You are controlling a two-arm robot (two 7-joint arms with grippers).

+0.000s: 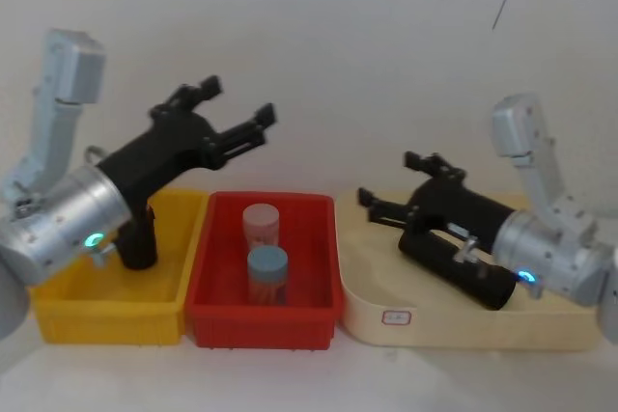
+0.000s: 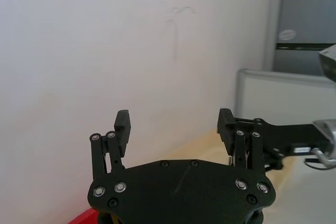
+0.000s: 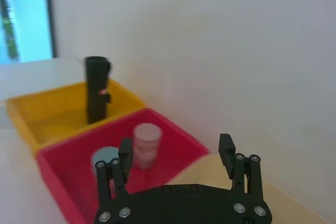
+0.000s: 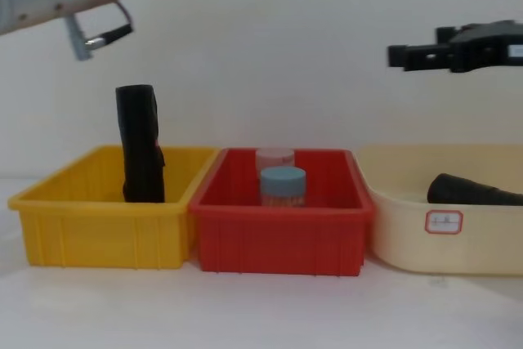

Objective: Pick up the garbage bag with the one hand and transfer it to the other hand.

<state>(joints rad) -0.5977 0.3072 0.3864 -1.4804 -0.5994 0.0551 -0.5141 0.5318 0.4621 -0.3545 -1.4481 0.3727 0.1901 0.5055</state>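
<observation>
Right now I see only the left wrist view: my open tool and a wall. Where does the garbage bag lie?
Observer: The garbage bag lies on its side in the cream tray, on the robot's right.
Operator: Is the right tool touching it?
Observer: The right tool hangs open above the tray, apart from the bag.
Operator: Any lookalike to avoid?
Observer: Yes, a matte black roll stands upright in the yellow bin, lower than your raised left tool.

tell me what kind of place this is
Probably a robot test bench: a yellow bin, red bin and cream tray in a row against a bare wall, with the left tool and right tool open above them.
</observation>
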